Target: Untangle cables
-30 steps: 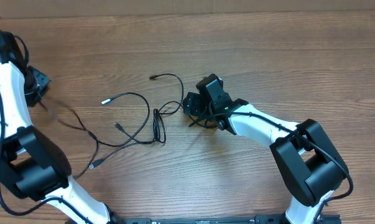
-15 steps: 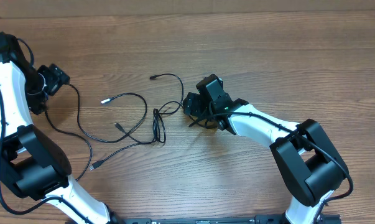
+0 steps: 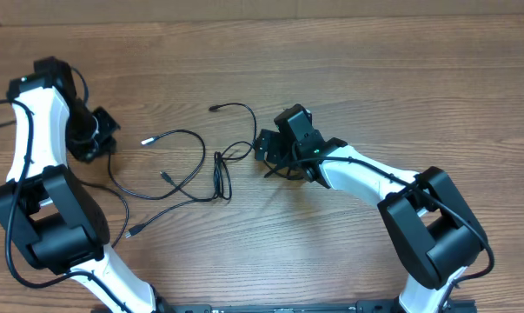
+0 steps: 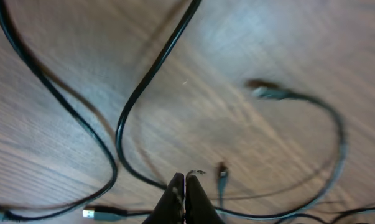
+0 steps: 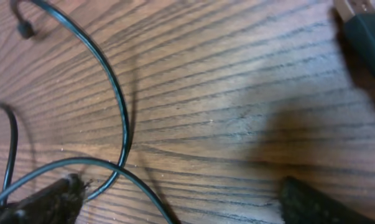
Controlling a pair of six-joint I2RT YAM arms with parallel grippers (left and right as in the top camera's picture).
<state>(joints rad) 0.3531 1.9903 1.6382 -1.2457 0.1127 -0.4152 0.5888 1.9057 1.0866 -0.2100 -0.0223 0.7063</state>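
**Wooden table, cables lying in loose loops**

On the wooden table [image 3: 374, 69], the cables [image 3: 192, 169] are spread between the arms and cross near the middle. The left gripper [image 4: 185, 186] is clenched, nothing seen between its fingers. The right gripper [image 5: 175, 200] is spread wide over a strand, apparently placed to take it.

Two arms [image 3: 37, 130] [image 3: 357, 174], one table [image 3: 374, 78], cables [image 3: 221, 178] of unclear number.
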